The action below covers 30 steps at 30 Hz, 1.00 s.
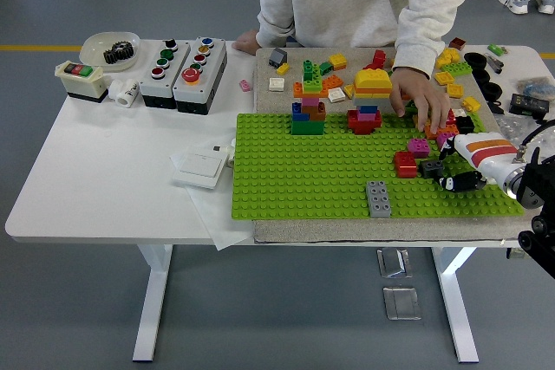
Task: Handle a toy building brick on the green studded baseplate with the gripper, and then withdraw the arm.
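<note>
One arm is in play: my right hand (449, 172), fingers curled around a black brick (433, 169), sits with the red brick (405, 163) just beyond its fingertips.

Green studded baseplate (321, 171): plastic, matt-to-satin, bumpy with studs. Bricks like the grey brick (378, 198) and red brick (405, 164): smooth glossy plastic. Mat (364, 230) under the baseplate: beige, rough, felt-like cloth. Table (104, 162): white, smooth, matt. At 9 o'clock of the baseplate, thin white paper sheet (217, 227). Right hand (460, 172): black fingers, glossy white-and-red shell.
</note>
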Motion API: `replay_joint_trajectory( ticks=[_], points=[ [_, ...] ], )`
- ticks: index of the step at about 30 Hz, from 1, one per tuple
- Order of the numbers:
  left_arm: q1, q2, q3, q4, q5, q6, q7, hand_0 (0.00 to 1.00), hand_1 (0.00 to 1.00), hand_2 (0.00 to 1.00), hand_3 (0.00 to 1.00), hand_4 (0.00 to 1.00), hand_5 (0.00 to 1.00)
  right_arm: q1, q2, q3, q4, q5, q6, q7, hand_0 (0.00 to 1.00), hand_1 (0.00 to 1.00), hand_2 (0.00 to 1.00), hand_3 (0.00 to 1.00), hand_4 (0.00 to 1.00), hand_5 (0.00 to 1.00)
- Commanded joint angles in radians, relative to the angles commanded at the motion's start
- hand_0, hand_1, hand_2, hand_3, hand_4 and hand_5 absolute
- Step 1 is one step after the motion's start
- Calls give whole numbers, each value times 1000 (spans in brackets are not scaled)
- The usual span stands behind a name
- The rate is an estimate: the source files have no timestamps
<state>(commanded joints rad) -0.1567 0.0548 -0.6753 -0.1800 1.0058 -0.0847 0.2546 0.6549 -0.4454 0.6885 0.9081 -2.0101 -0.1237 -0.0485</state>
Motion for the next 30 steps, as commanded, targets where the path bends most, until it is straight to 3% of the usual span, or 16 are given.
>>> replay_joint_trajectory(
  ticks=[13, 30],
  points=[
    [-1, 0, 10, 0, -11, -1, -1, 783, 711, 605, 541, 534, 557, 7, 8, -5, -3, 6, -25, 24, 575, 642, 711, 639, 791, 408],
    [0, 2, 18, 0, -19, -2, -2, 785, 711, 605, 541, 534, 557, 28, 23, -41, -41, 10, -4, 40, 571, 639, 706, 644, 809, 401]
  ],
)
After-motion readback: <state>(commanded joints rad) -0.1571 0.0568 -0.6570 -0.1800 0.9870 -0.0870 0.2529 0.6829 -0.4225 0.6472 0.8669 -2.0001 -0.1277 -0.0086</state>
